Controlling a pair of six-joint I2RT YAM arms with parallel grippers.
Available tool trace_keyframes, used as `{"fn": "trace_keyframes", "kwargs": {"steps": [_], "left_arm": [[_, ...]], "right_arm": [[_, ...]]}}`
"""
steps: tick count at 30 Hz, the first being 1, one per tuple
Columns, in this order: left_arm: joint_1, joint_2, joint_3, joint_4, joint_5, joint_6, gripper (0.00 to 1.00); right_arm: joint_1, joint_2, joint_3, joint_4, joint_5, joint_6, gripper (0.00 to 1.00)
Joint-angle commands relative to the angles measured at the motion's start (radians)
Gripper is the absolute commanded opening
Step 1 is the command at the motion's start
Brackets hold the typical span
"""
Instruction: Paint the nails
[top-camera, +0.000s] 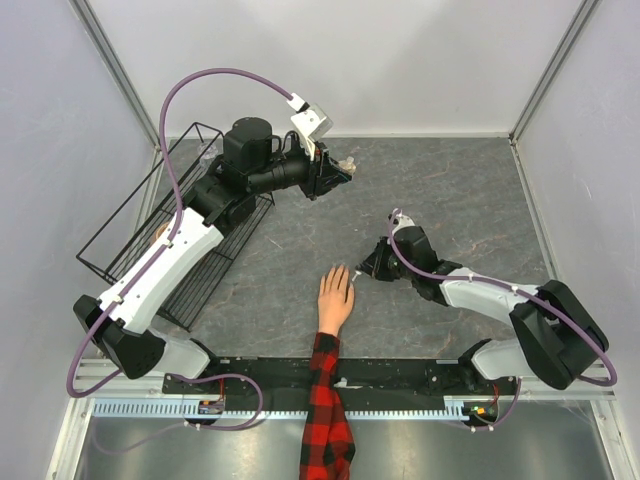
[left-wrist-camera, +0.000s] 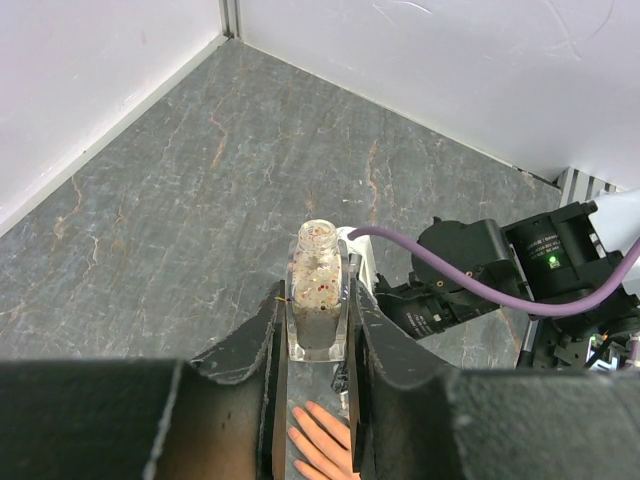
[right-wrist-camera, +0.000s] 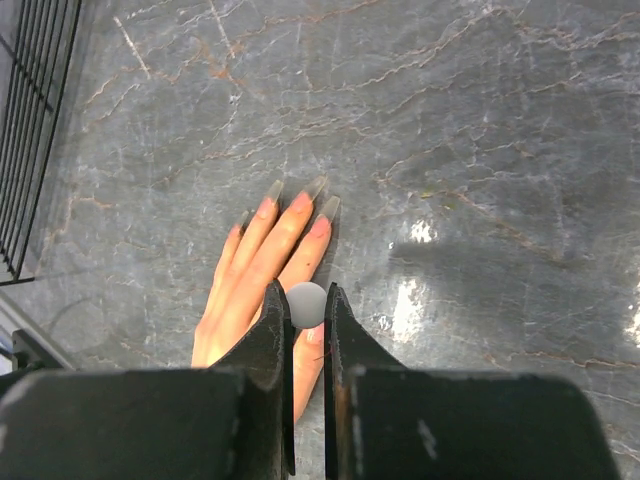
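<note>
The peach mannequin hand (top-camera: 335, 298) lies flat on the stone table, its red-and-black plaid sleeve (top-camera: 325, 400) reaching the near edge. Its nails (right-wrist-camera: 300, 204) show as pinkish fingertips in the right wrist view. My right gripper (top-camera: 362, 271) hovers just right of the fingers, shut on a round grey brush cap (right-wrist-camera: 307, 304) above the thumb side of the hand (right-wrist-camera: 262, 262). The brush tip is hidden. My left gripper (top-camera: 336, 172) is raised at the back, shut on a clear open bottle of glittery polish (left-wrist-camera: 318, 290), held upright. The fingers of the hand (left-wrist-camera: 322, 442) show beneath it.
A black wire basket (top-camera: 165, 232) stands along the left side of the table under the left arm, and its edge (right-wrist-camera: 30, 100) shows in the right wrist view. White walls enclose the table. The right arm (left-wrist-camera: 470, 270) appears in the left wrist view.
</note>
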Motion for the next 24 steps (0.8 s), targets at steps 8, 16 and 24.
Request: {"fn": "trace_keyframes", "kwargs": {"steps": [8,16,24], "left_arm": [[0.004,-0.030,0.036,0.020,0.006,0.022,0.02],[0.004,-0.030,0.038,0.014,0.001,0.029,0.02],[0.004,-0.019,0.045,0.014,0.006,0.033,0.02]], "right_arm": [[-0.003,0.020,-0.062,0.084,-0.063,0.038,0.00],[-0.003,0.040,-0.053,0.104,-0.065,0.038,0.00],[-0.004,0.062,-0.039,0.127,-0.079,0.043,0.00]]}}
